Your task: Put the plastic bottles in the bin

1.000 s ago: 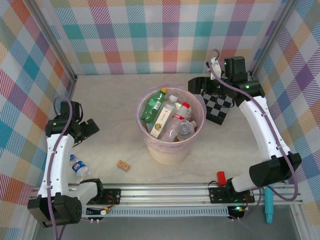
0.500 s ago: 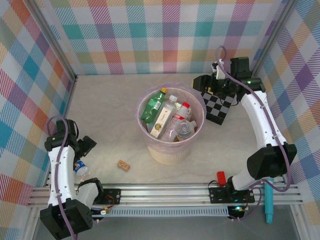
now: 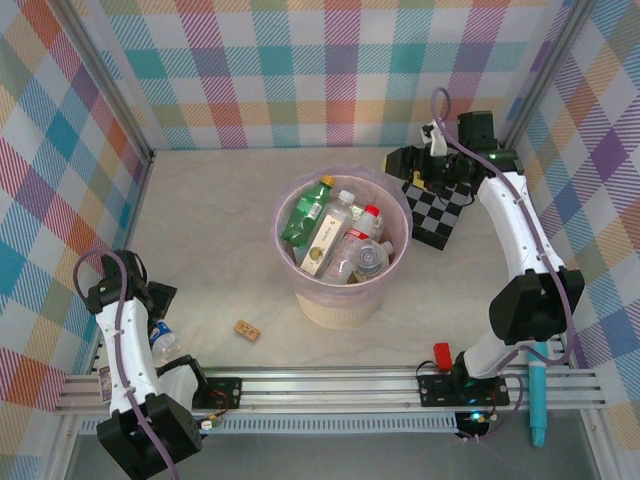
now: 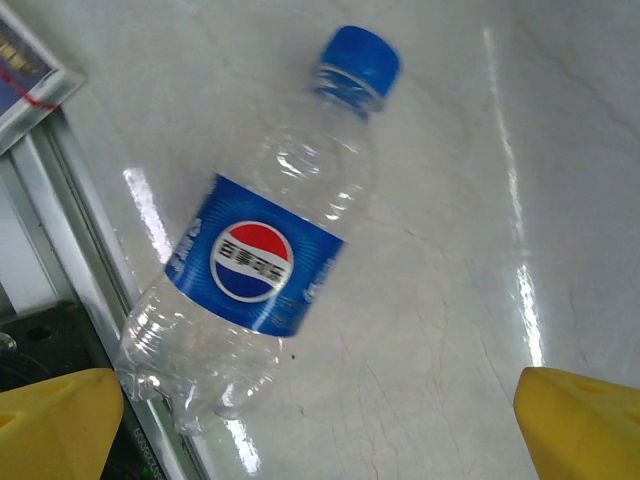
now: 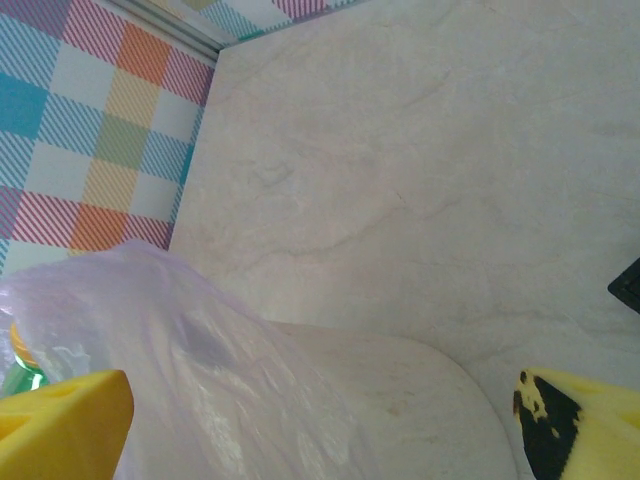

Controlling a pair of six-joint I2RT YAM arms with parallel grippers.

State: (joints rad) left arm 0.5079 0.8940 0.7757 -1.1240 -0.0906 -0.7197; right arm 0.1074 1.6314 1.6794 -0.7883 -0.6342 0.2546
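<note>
Left hand (image 4: pixel 320 425) is hovering open over blue-capped bottle (image 4: pixel 270 250) lying on counter (image 4: pixel 480 200), near-left edge; right hand (image 5: pixel 320 420) is hanging open beside bin (image 3: pixel 340 305), which is holding other bottles (image 3: pixel 340 240).

- Pepsi bottle (image 4: pixel 270 260): thin clear plastic, glossy, dented near the base; glossy blue film label.
- Table (image 4: pixel 480 200): pale marble-look top, smooth and polished, mirroring light streaks.
- Bin liner (image 5: pixel 200 380): translucent pink plastic film, wrinkled, faint sheen.
- Rail (image 3: pixel 330 385): bare ribbed metal.
</note>
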